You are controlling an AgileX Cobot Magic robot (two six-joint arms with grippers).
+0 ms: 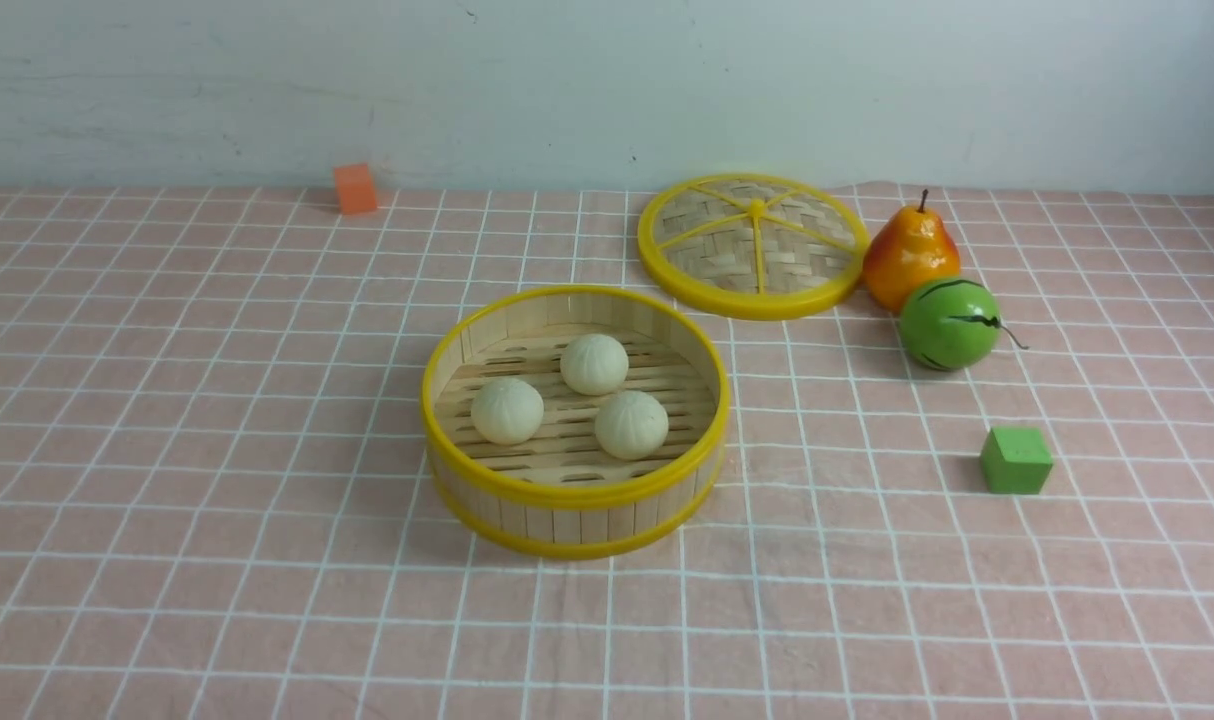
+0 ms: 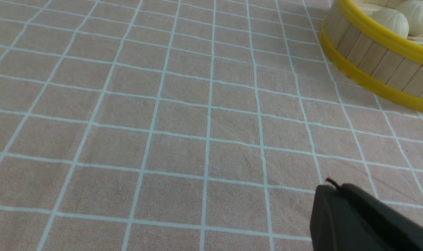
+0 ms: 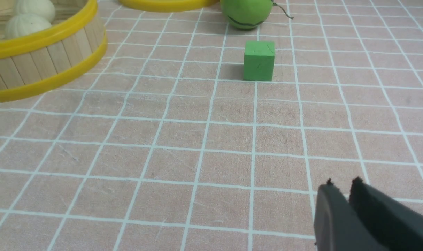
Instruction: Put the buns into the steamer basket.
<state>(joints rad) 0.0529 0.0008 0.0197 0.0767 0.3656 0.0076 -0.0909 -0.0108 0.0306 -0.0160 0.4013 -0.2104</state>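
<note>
Three cream-white buns lie inside the steamer basket (image 1: 575, 495) at the table's middle: one at the left (image 1: 507, 411), one at the back (image 1: 594, 364), one at the right (image 1: 631, 424). Neither arm shows in the front view. My left gripper (image 2: 331, 188) is shut and empty over bare cloth, with the basket (image 2: 371, 52) and two buns (image 2: 391, 21) off at the far edge of its view. My right gripper (image 3: 342, 186) is nearly shut and empty over bare cloth, with the basket (image 3: 40, 62), the green cube and the melon ball farther off.
The woven yellow-rimmed lid (image 1: 752, 245) lies flat behind the basket on the right. A pear (image 1: 907, 255) and a green striped melon ball (image 1: 949, 323) stand beside it. A green cube (image 1: 1015, 460) sits right of the basket, an orange cube (image 1: 355, 188) at the back left.
</note>
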